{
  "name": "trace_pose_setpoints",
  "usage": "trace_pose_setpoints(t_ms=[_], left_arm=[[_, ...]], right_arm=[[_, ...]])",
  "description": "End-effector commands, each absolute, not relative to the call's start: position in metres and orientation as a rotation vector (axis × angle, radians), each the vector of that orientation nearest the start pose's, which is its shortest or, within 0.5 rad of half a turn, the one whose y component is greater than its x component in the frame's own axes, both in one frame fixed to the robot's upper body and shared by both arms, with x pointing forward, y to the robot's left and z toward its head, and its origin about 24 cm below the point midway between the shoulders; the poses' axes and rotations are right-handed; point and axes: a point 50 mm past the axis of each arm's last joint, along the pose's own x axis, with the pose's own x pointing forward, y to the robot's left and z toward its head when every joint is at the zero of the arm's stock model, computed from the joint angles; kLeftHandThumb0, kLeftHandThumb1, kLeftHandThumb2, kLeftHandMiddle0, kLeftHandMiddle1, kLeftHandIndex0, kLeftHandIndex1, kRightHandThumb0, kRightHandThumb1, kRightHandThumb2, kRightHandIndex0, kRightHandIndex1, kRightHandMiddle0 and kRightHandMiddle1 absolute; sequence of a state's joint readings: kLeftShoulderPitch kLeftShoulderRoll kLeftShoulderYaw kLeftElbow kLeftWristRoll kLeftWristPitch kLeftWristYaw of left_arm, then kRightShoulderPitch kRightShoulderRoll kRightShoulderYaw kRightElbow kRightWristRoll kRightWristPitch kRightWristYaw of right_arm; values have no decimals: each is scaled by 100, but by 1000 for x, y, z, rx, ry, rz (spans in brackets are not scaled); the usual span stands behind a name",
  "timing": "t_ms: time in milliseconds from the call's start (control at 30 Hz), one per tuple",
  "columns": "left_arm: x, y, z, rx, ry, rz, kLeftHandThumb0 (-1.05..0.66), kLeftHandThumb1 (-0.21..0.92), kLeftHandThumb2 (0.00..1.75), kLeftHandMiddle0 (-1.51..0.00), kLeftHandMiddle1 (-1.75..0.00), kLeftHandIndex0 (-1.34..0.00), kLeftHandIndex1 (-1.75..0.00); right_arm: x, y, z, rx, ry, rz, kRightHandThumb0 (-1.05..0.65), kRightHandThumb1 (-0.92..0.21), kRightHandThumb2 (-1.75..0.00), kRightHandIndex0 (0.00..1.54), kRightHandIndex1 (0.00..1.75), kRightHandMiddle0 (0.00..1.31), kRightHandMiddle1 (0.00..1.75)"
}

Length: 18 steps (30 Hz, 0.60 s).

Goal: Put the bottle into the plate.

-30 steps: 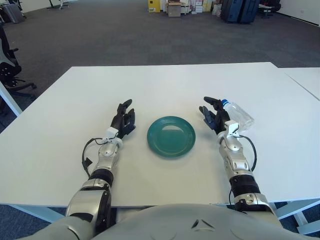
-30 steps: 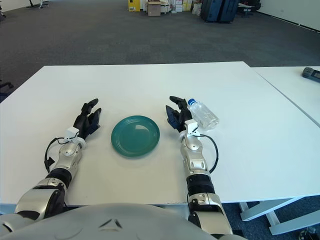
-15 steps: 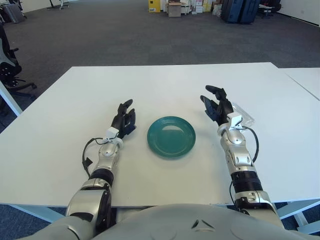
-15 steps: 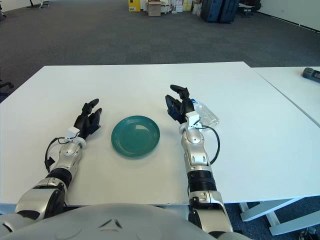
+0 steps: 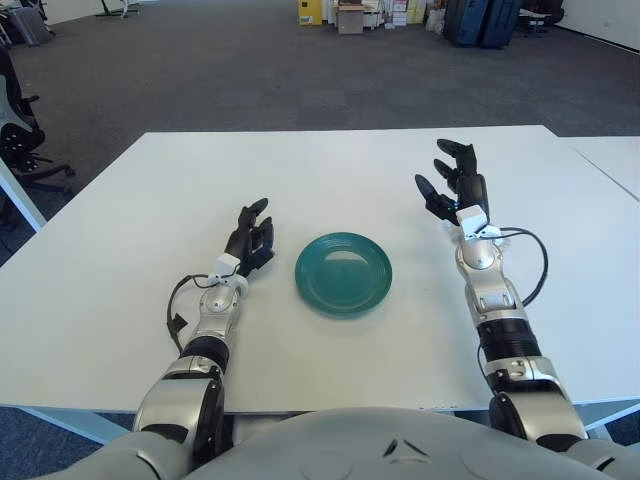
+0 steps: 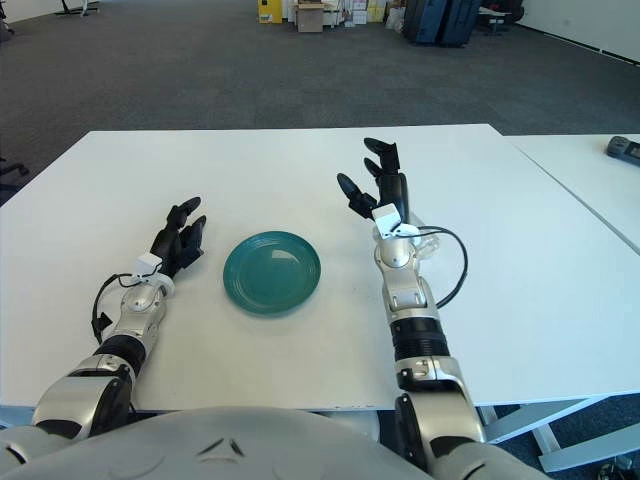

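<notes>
Right eye view shows only a small clear sliver of the bottle (image 6: 428,244), lying on the counter (image 6: 250,160) just beside my right wrist, on its outer side. The wrist and its cable hide the rest. In the left eye view I cannot make the bottle out at all.

1. Handling. From the clear wall I judge it to be a thin plastic bottle: light, smooth, and liable to dent if squeezed. If it lies on its side, it could roll when nudged. Whether it holds liquid cannot be told.

2. Grasp site. I judge the middle of the body to be the best place to hold it, with the fingers wrapped across it and moderate force. The cap end is not visible.

3. Right robot hand (image 6: 384,192). It is raised above the counter with all three fingers spread wide, and it holds nothing. The fingertips point away from me, beyond the bottle, so the bottle lies nearer to me than the palm and slightly to its right.

4. Left robot hand (image 5: 250,236). It shows just left of the plate (image 5: 305,285) with its fingers loosely extended and holding nothing.

5. Target. The green plate is bare. It lies between the two robot hands, well apart from the bottle.
</notes>
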<state>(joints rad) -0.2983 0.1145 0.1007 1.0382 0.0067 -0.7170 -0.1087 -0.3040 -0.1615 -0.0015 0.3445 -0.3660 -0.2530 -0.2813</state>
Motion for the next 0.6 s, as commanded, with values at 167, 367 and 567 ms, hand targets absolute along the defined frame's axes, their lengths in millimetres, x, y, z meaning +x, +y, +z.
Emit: trace_pose_setpoints(t_ms=[167,367,567], left_arm=[[265,177,-39,86,44,-68,-76,92,79,-43,-1,0,-70],[265,175,-40,78,42,-68,-76,92,80,-43,-1,0,-70],[265,174,-40,67,45,-64,-75,92,80,-44,-1,0,-70]], right_arm=[[326,-174,75,-830,-315,-190,-92,-92,-46,13,0,0,26],[335,-180,67,-980,-208,-166,-103,-92,-54,2,0,0,4],[338,-184,62,-1075,-127,-140,-105,-92,-57,0,0,0,0]])
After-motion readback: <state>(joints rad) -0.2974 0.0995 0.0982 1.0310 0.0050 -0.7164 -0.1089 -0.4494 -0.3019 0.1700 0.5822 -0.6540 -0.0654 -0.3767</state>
